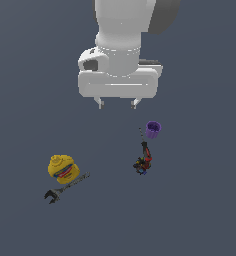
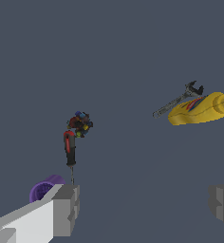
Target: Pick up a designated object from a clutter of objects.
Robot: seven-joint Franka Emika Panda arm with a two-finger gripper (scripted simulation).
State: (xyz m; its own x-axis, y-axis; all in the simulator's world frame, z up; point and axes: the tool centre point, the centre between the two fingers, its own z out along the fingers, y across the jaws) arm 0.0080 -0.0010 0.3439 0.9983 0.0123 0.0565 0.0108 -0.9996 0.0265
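Observation:
The designated object (image 1: 143, 161) is a red-and-black screwdriver with a thin rod end, close to a separate multicoloured clump; it lies on the grey floor toward the exterior view's right, also seen as the dark object (image 2: 74, 137) in the wrist view. Just beyond its rod end stands the purple cup (image 1: 153, 129), visible as the cup (image 2: 43, 186) behind one fingertip (image 2: 66, 209). My gripper (image 1: 117, 104) hangs open well above the floor, short of the object, with nothing between its fingers. The other clutter lies toward the exterior view's left.
A yellow mustard bottle (image 1: 61, 167) lies at the exterior view's left with a grey-black wrench (image 1: 65, 188) beside it, touching or nearly so. In the wrist view the bottle (image 2: 201, 109) and wrench (image 2: 178, 98) sit far from the dark object.

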